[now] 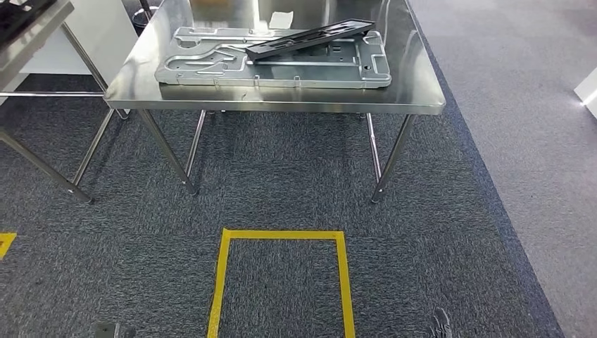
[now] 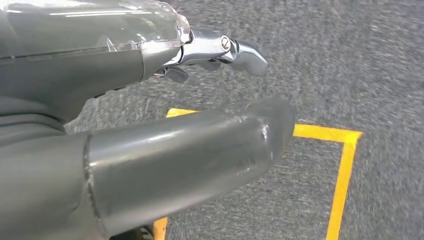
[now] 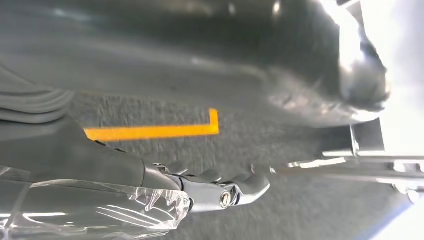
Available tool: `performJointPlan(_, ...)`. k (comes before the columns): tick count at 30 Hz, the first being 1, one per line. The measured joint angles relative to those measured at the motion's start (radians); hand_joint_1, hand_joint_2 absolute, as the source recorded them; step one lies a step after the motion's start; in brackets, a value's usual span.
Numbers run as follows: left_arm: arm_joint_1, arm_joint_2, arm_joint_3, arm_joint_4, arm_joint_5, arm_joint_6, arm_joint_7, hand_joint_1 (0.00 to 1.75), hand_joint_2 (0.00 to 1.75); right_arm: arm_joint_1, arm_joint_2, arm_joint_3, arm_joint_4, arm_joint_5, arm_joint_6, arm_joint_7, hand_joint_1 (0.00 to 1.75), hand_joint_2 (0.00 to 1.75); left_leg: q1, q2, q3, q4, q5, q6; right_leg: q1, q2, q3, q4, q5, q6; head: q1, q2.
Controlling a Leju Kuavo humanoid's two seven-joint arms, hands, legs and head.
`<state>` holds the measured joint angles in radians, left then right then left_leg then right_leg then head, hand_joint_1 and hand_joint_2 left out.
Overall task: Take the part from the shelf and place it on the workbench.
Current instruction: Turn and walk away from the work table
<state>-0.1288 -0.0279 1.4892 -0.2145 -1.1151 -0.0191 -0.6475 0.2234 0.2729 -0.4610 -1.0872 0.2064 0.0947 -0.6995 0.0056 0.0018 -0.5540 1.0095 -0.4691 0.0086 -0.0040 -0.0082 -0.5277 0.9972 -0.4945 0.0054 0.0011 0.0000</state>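
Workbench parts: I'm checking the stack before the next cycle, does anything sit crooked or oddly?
Yes. The black part lies diagonally across the silver panel on the workbench, not squared to it. One end looks raised. No damage is visible.

workbench (image 1: 281, 98) far edge cut off, left robot hand (image 2: 150, 125) blurred, right robot hand (image 3: 165, 195) partly cropped

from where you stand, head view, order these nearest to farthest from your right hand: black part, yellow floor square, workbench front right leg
1. Yellow floor square: on the carpet just left of the right hand, which peeks in at the bottom edge.
2. Workbench front right leg: ahead, past the square.
3. Black part: farthest, lying on the silver panel on the workbench.
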Motion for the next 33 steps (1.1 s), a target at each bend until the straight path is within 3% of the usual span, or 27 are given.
performJointPlan(2,0.005,-0.003,0.003,0.000,0.012,0.001,0.007,0.00,0.00,0.021,0.019,0.007,-0.054,0.006,-0.010,0.000,0.00,0.00,0.002,-0.002,-0.010,0.023,-0.020,-0.010,-0.004,-0.009,0.000,-0.009,0.008,-0.015,-0.003,0.000)
performJointPlan(3,0.007,-0.004,0.004,0.000,0.014,0.001,0.009,0.00,0.00,0.027,0.027,0.008,-0.074,0.008,-0.011,0.000,0.00,0.00,0.002,-0.003,-0.027,0.062,-0.047,-0.013,-0.006,-0.014,0.000,-0.013,0.011,-0.022,-0.005,0.000)
performJointPlan(5,0.008,-0.005,0.006,-0.001,0.015,0.001,0.012,0.00,0.00,0.035,0.039,0.010,-0.103,0.014,-0.013,0.000,0.00,0.00,0.005,-0.002,-0.081,0.189,-0.116,-0.018,-0.004,-0.023,-0.003,-0.013,0.012,-0.028,-0.010,0.000)
performJointPlan(6,0.010,-0.006,0.007,-0.001,0.016,0.002,0.014,0.00,0.00,0.038,0.044,0.011,-0.113,0.018,-0.017,0.000,0.00,0.00,0.006,-0.002,-0.106,0.248,-0.139,-0.021,-0.003,-0.029,-0.005,-0.012,0.012,-0.029,-0.010,0.000)
performJointPlan(7,0.011,-0.007,0.007,-0.001,0.018,0.003,0.015,0.00,0.00,0.040,0.047,0.011,-0.120,0.023,-0.021,0.000,0.00,0.00,0.006,-0.002,-0.117,0.278,-0.145,-0.023,-0.002,-0.034,-0.006,-0.010,0.011,-0.029,-0.011,0.000)
performJointPlan(8,0.013,-0.008,0.007,-0.001,0.020,0.004,0.017,0.00,0.00,0.041,0.049,0.011,-0.125,0.029,-0.027,0.000,0.00,0.00,0.007,-0.001,-0.110,0.271,-0.131,-0.024,-0.002,-0.040,-0.007,-0.007,0.010,-0.029,-0.011,0.000)
performJointPlan(9,0.014,-0.009,0.007,-0.001,0.023,0.005,0.017,0.00,0.00,0.042,0.052,0.011,-0.129,0.035,-0.033,0.000,0.00,0.00,0.008,0.003,-0.085,0.226,-0.102,-0.025,-0.002,-0.047,-0.007,-0.004,0.009,-0.028,-0.011,0.000)
performJointPlan(10,0.014,-0.009,0.007,-0.001,0.026,0.007,0.018,0.00,0.00,0.042,0.055,0.011,-0.132,0.040,-0.038,0.000,0.00,0.00,0.008,0.016,-0.048,0.156,-0.069,-0.024,-0.001,-0.053,-0.007,0.000,0.006,-0.026,-0.011,0.000)
performJointPlan(12,0.010,-0.011,0.007,-0.002,0.028,0.013,0.018,0.00,0.00,0.042,0.059,0.011,-0.140,0.044,-0.044,0.000,0.00,0.00,0.004,0.044,0.006,0.044,-0.033,-0.016,0.004,-0.066,-0.008,0.011,0.000,-0.017,-0.011,0.000)
performJointPlan(14,0.008,-0.014,0.007,-0.003,0.028,0.020,0.018,0.00,0.00,0.043,0.061,0.012,-0.147,0.045,-0.046,0.000,0.00,0.00,-0.001,0.048,0.013,0.015,-0.031,-0.004,0.009,-0.079,-0.009,0.015,-0.003,-0.007,-0.010,0.000)
performJointPlan(16,0.010,-0.017,0.007,-0.003,0.025,0.022,0.018,0.00,0.00,0.043,0.063,0.012,-0.156,0.046,-0.048,0.000,0.00,0.00,0.001,0.030,0.009,0.012,-0.024,0.008,0.007,-0.084,-0.008,0.018,-0.007,0.003,-0.008,0.000)
performJointPlan(18,0.011,-0.019,0.005,-0.004,0.022,0.025,0.018,0.00,0.00,0.046,0.065,0.012,-0.169,0.053,-0.053,0.000,0.00,0.00,0.004,0.015,0.006,0.008,-0.016,0.021,0.003,-0.051,-0.026,0.062,-0.043,0.016,-0.005,0.000)
performJointPlan(20,0.009,-0.023,0.002,-0.004,0.016,0.034,0.016,0.00,0.00,0.053,0.067,0.012,-0.182,0.074,-0.071,0.000,0.00,0.00,0.005,-0.001,0.000,0.007,-0.010,0.030,-0.002,-0.010,-0.080,0.180,-0.113,0.024,-0.001,0.000)
performJointPlan(21,0.008,-0.025,0.000,-0.004,0.011,0.037,0.015,0.00,0.00,0.057,0.068,0.012,-0.187,0.085,-0.082,0.000,0.00,0.00,0.005,-0.011,-0.003,0.008,-0.008,0.032,-0.003,-0.003,-0.109,0.243,-0.140,0.026,0.000,0.000)
performJointPlan(22,0.009,-0.027,-0.004,-0.004,0.007,0.037,0.015,0.00,0.00,0.062,0.069,0.012,-0.193,0.096,-0.092,0.000,0.00,0.00,0.005,-0.022,-0.005,0.008,-0.007,0.033,-0.003,0.000,-0.128,0.284,-0.150,0.026,0.000,0.000)
performJointPlan(23,0.011,-0.030,-0.009,-0.004,0.004,0.036,0.016,0.00,0.00,0.066,0.070,0.012,-0.199,0.106,-0.101,0.001,0.00,0.00,0.005,-0.034,-0.006,0.008,-0.006,0.033,-0.003,0.001,-0.131,0.289,-0.139,0.025,0.000,0.000)
performJointPlan(25,0.014,-0.037,-0.017,-0.004,-0.003,0.036,0.023,0.00,0.00,0.072,0.071,0.014,-0.212,0.130,-0.119,0.000,0.00,0.00,0.005,-0.059,-0.004,0.008,-0.005,0.030,-0.003,0.018,-0.082,0.190,-0.070,0.017,0.000,0.000)
performJointPlan(27,0.013,-0.046,-0.021,-0.004,-0.008,0.042,0.034,0.00,0.00,0.076,0.073,0.018,-0.223,0.150,-0.139,0.000,0.00,0.00,0.003,-0.081,-0.005,0.010,-0.003,0.024,-0.002,0.061,-0.023,0.062,-0.017,0.005,0.000,0.000)
performJointPlan(29,0.014,-0.053,-0.026,-0.004,-0.017,0.055,0.044,0.00,0.00,0.082,0.074,0.026,-0.231,0.158,-0.157,0.000,0.00,0.00,0.005,-0.100,-0.013,0.010,0.001,0.012,0.000,0.082,-0.004,0.013,-0.009,-0.002,0.000,0.000)
performJointPlan(31,0.021,-0.057,-0.036,-0.004,-0.033,0.078,0.058,0.00,0.00,0.092,0.077,0.041,-0.243,0.153,-0.181,0.000,0.00,0.00,0.009,-0.113,-0.019,0.009,0.004,-0.002,-0.001,0.062,-0.001,0.002,-0.005,-0.009,0.000,0.000)
performJointPlan(33,0.027,-0.062,-0.046,-0.004,-0.047,0.104,0.074,0.00,0.00,0.106,0.080,0.059,-0.267,0.132,-0.209,0.000,0.00,0.00,0.007,-0.080,-0.035,0.042,-0.022,-0.013,-0.006,0.039,0.004,-0.010,0.002,-0.022,-0.004,0.000)
